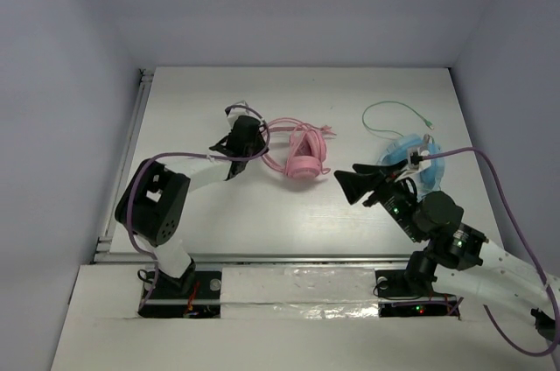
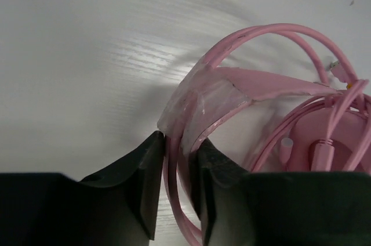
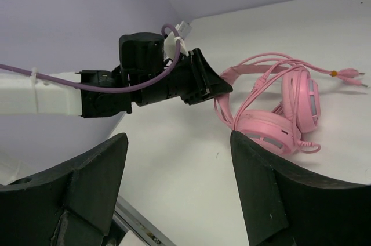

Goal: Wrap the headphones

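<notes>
The headphones (image 1: 304, 159) are lying at the middle of the table (image 1: 219, 213), with the band (image 2: 220, 92) arching out toward 9 o'clock in the top view. The cable (image 3: 264, 80) is looping over band and cups in several strands, and its plug end (image 3: 348, 74) is trailing loose at 1 o'clock of the cups. So the wrapping looks partly done, with a tail left to wind.

At 9 o'clock of the cups, the left fingers (image 1: 248, 137) are straddling the band and a cable strand, pink running right between them. Whether they are pinching or just loosening, I cannot tell.

Down at 4 o'clock, well apart from the cups, the right fingers (image 1: 348, 185) are hanging spread wide and holding nothing, pointing toward the headphones.

The next move, by my reading, calls for a steady hold on the band while the other arm is picking up that loose tail and carrying it round. The thin cable may slip or uncoil.

Off at 3 o'clock, blue headphones (image 1: 416, 161) are sitting out of play.
</notes>
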Available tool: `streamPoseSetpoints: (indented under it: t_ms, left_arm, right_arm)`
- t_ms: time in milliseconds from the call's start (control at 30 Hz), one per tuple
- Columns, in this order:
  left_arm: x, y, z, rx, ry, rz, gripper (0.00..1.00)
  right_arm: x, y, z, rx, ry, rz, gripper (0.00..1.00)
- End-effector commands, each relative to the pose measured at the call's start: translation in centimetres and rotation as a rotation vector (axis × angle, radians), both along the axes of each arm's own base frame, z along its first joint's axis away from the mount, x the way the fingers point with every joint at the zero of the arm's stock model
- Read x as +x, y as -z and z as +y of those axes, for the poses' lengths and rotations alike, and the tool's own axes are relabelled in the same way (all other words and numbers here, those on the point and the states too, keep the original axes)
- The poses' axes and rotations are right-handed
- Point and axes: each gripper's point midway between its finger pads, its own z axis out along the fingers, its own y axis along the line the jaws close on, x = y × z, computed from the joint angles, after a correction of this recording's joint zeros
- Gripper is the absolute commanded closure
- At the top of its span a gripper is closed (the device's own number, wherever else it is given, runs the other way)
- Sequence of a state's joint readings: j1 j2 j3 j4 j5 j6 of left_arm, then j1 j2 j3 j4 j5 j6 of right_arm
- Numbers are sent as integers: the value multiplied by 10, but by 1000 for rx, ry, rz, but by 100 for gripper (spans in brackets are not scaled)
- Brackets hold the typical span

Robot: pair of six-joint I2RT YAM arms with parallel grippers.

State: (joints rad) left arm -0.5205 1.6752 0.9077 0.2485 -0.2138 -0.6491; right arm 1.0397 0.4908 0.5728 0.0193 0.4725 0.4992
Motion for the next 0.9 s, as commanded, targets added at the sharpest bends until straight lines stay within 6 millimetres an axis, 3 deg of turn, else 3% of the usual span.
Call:
streamPoseSetpoints:
  t_ms: [0, 133, 200, 233, 267, 333, 367, 433, 467, 533, 567, 633, 667, 767, 867]
  left_arm:
    - [31, -60, -11, -141, -45, -188, 72]
    - [25, -50, -2, -135, -62, -168, 61]
    - [20, -63, 2, -155, -71, -203, 50]
    - [14, -62, 5, -159, -74, -203, 47]
    - [10, -80, 8, -181, -74, -242, 45]
    - [3, -89, 16, -180, -88, -263, 40]
    - [-2, -108, 20, -192, -95, -301, 38]
    - [-11, -118, 29, -177, -104, -314, 36]
    - [-18, -140, 34, -195, -102, -360, 35]
    - [-30, -157, 40, -202, -95, -390, 34]
    - [-41, -182, 41, -232, -78, -443, 34]
    - [-56, -200, 39, -245, -12, -484, 32]
    - [-69, -225, 44, -274, 5, -544, 31]
    - [-94, -254, 46, -286, 68, -596, 27]
    - [-130, -299, 65, -308, 91, -695, 22]
  right_arm:
    - [2, -10, -5, 47, 23, -16, 23]
    - [3, -13, -7, 45, 33, -22, 23]
    - [3, -19, -10, 52, 44, -29, 23]
    - [3, -20, -11, 51, 47, -29, 23]
    - [4, -23, -13, 53, 56, -34, 23]
    - [3, -31, -18, 62, 67, -43, 23]
    - [4, -34, -21, 59, 80, -49, 23]
    - [3, -41, -28, 67, 98, -58, 23]
    - [3, -50, -34, 86, 117, -66, 23]
    - [1, -61, -42, 114, 131, -82, 24]
    - [0, -70, -49, 140, 150, -88, 24]
    - [-2, -73, -61, 156, 181, -80, 27]
    - [-1, -77, -71, 181, 216, -72, 28]
    - [-5, -92, -101, 253, 297, -66, 32]
    - [-11, -103, -131, 300, 369, -58, 35]
